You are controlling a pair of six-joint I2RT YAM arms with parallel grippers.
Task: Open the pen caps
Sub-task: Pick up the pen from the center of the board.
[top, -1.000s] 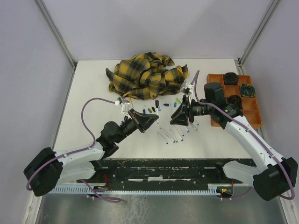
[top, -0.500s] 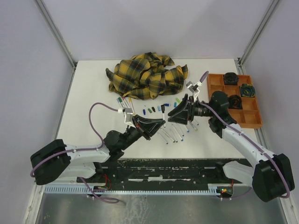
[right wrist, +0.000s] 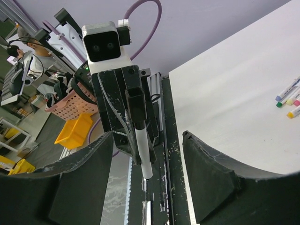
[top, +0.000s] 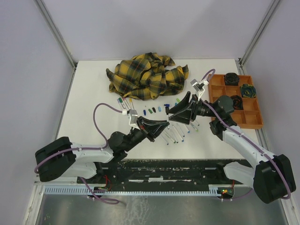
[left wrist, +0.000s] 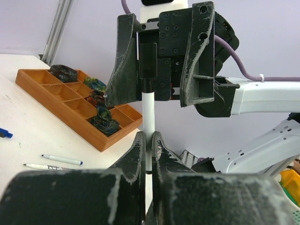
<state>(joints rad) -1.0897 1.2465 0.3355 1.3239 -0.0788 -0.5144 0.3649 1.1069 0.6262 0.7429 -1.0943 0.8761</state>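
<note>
- The left gripper is shut tight on a white pen. It holds the pen up off the table and pokes it at the other arm. I think that is so the other arm can pull the cap off.
- This pen has its cap on. Its far end is the black cap, between the other gripper's open fingers. Its near end sticks out past the grip.
- The right gripper is wide. The pen sits in its gap with room on both sides, so it holds nothing.
- More pens lie on the table just under the two grippers. Little caps lie in a row by the cloth. They are too small to tell which pens are open.
- The tray on the far right holds dark lumps. I cannot tell what they are.
</note>
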